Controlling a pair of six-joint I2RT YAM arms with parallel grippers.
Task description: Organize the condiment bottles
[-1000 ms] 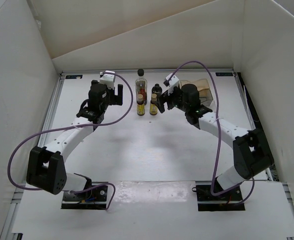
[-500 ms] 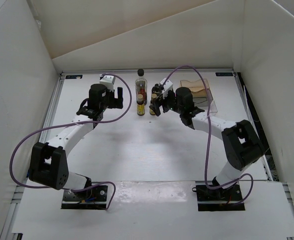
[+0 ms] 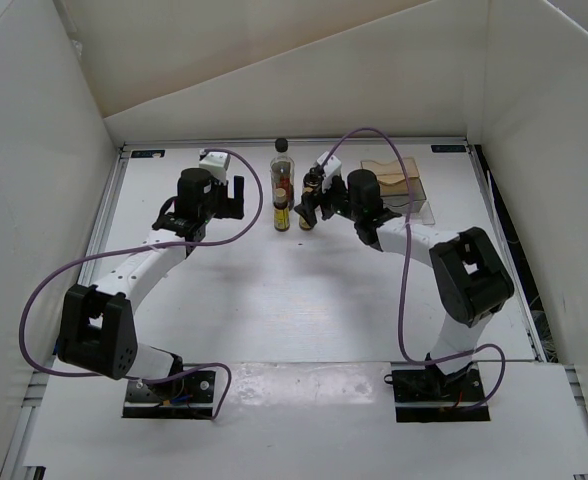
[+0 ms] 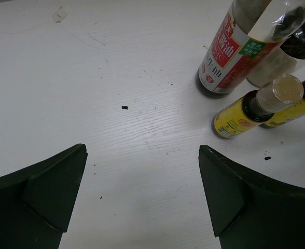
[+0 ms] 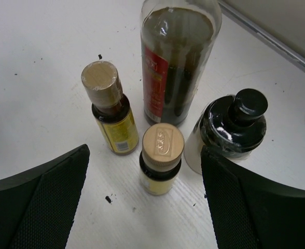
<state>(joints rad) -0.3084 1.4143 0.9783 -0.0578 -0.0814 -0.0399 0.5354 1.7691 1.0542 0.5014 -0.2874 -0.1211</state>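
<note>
Here: tall bottle (image 5: 178, 57) dark liquid; squat bottle (image 5: 227, 129) whitish; two yellow bottles (image 5: 111, 111) capped; left hand (image 4: 142, 150), right hand (image 5: 143, 150) spread.

There are four condiment bottles (image 3: 283, 185) in all. One is a tall clear glass bottle (image 5: 178, 57) with a red label and dark contents. One is a squat whitish bottle (image 5: 226, 132) with a black cap. Two are small amber bottles with yellow labels and tan caps, the first (image 5: 110, 114) and the second (image 5: 162, 162). There is also one clear plastic box (image 3: 414, 195) with a tan backing.
</note>
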